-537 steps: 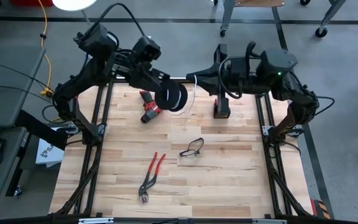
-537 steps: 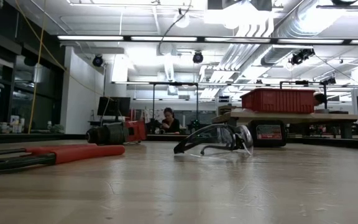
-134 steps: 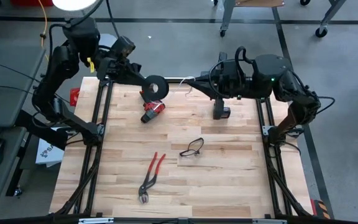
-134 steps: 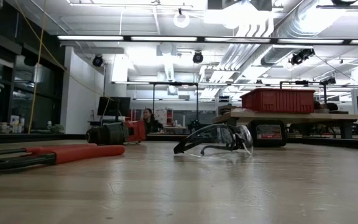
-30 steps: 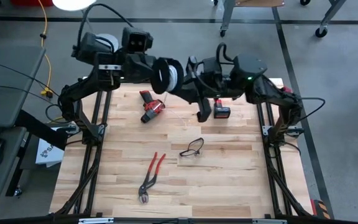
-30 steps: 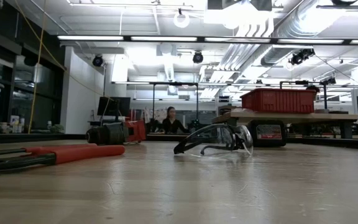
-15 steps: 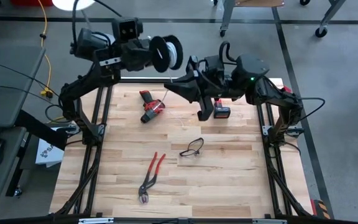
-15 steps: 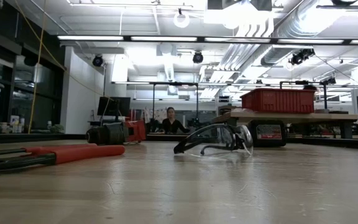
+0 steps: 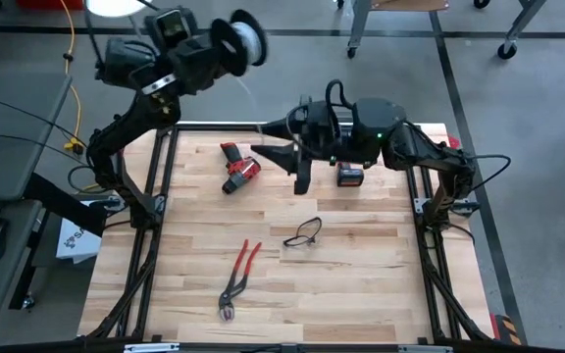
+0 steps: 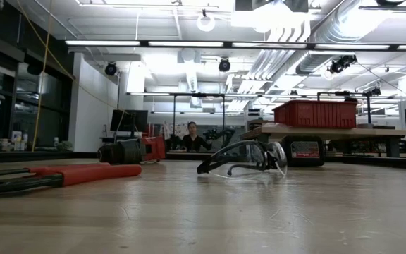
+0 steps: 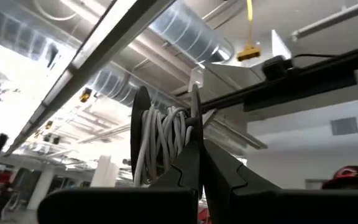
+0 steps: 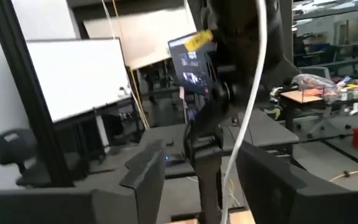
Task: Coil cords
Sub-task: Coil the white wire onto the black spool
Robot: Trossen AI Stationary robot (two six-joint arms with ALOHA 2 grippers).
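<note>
Four tools on table, glasses perhaps

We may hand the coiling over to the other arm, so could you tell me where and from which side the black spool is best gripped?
Judging by its shape, grip the spool by a black flange rim, coming edge-on from the side away from the left gripper, which already pinches one flange. The white cord fills the groove between the flanges, so closing there would likely crush loose windings.
</note>
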